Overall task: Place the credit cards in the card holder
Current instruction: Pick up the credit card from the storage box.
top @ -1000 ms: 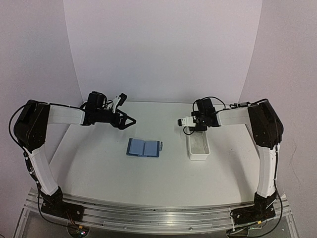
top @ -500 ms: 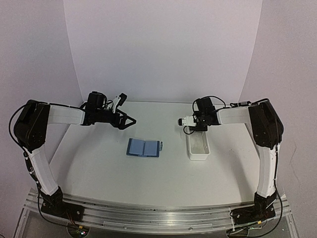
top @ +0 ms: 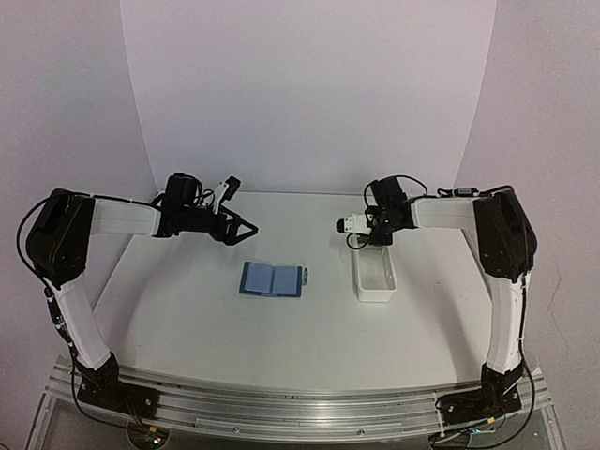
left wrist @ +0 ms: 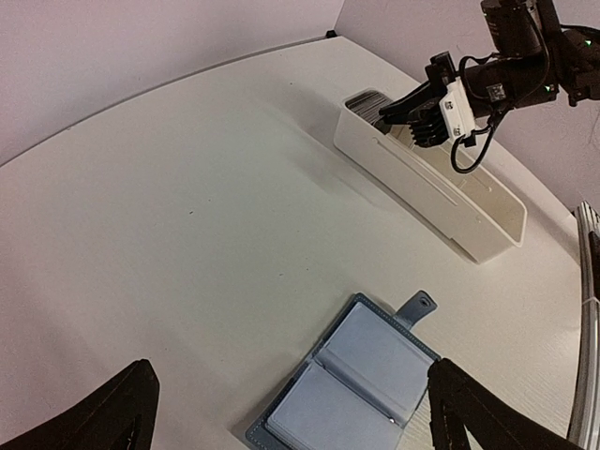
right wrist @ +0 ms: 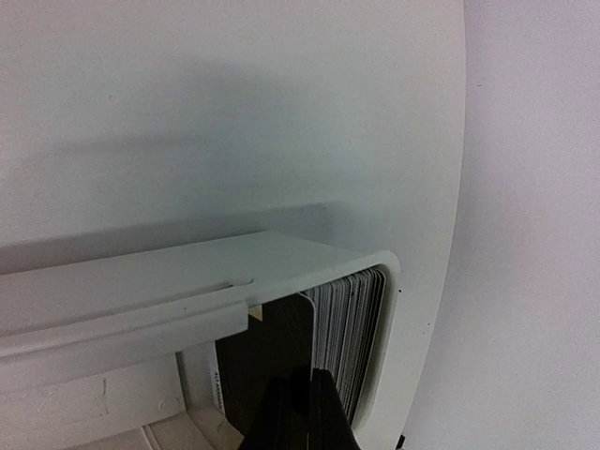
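Writing: small pale print along one edge of the front card, too small to read; nothing else legible.
Card holder (top: 273, 279): lies open and flat mid-desk (top: 187, 319), inside face up. Long axis runs left-right in the top view, spine runs near-far, and the snap tab on its right edge points toward the tray.
Holder look: darker blue rim, lighter blue pockets inside, small stud on the tab.
Credit cards (right wrist: 262, 347): stacked on edge at the far end of the white tray (top: 375, 295). Front face is dark; the edges behind it show as fine stripes.
Tray: long axis near-far, right of the holder, apart from it.
Right gripper (right wrist: 309, 380): dipped into the tray's far end, jaws clenched on the front of the card stack.
Left gripper (left wrist: 289, 367): up over the desk left of the holder, jaws released wide, touching nothing.
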Controlling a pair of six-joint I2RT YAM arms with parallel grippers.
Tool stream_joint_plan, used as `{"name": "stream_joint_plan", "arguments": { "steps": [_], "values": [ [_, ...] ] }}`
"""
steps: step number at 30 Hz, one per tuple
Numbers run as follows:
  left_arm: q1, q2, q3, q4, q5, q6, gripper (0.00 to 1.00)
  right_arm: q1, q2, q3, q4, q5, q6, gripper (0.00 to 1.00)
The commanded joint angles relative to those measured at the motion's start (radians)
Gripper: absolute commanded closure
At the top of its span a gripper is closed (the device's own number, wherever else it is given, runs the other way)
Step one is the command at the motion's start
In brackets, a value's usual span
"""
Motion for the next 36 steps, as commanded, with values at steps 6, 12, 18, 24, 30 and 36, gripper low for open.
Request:
{"name": "stream_joint_plan", "arguments": {
  "steps": [6,12,18,24,30,36],
  "values": [
    [0.001,-0.012,0.014,0.012,0.025,-0.014,0.0,-0.007,-0.057,0.073,-0.102,-0.077,0.055,1.0],
    [0.001,-0.013,0.015,0.006,0.026,-0.014,0.01,-0.007,-0.062,0.09,-0.137,-0.092,0.062,1.0],
    [0.0,-0.015,0.015,0.004,0.036,-0.014,0.01,-0.007,-0.083,0.136,-0.2,-0.095,0.09,1.0],
    [0.001,-0.019,0.007,0.009,0.047,-0.016,0.01,-0.006,-0.101,0.162,-0.236,-0.116,0.097,1.0],
    [0.001,-0.025,0.004,0.011,0.052,-0.017,0.01,-0.007,-0.103,0.17,-0.25,-0.123,0.105,1.0],
    [0.001,-0.031,0.002,0.005,0.059,-0.008,0.01,-0.007,-0.121,0.223,-0.27,-0.134,0.175,1.0]
  ]
}}
